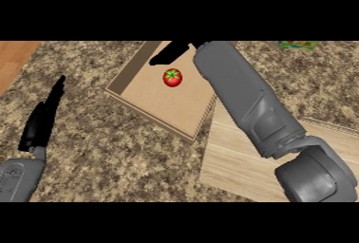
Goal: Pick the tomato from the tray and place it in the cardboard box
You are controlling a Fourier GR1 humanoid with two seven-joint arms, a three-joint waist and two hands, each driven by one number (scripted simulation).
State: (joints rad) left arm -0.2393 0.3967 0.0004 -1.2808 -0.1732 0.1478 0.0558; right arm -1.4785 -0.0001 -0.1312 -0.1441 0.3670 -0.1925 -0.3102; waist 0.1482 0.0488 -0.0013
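Where the view's lower edge cuts them off, two grey forearms come in over the speckled brown granite counter [119, 156]: the left forearm [17, 178] shows only at the near left corner, while the thick right forearm [242, 99] slants from the near right up toward the middle. Under that right arm lies the flat pale wooden tray [235, 166], bare where it shows, its far corner touching or just beside the box. At the left, the black left hand [41, 124] stands shut with straight fingers held together, pointing away, over bare counter and well apart from the box. Farther on sits the shallow brown cardboard box [168, 107], turned at an angle. The small round red tomato [172, 77] with its green stem cap rests on the box's floor, near the middle. Just beyond it, the black right hand [168, 53] hangs above the box's far rim, fingers stretched out and holding nothing, apart from the tomato. At the far right edge a small green object [299, 45] shows partly, too cut off to identify, and an orange-brown wooden surface [15, 57] borders the far left.
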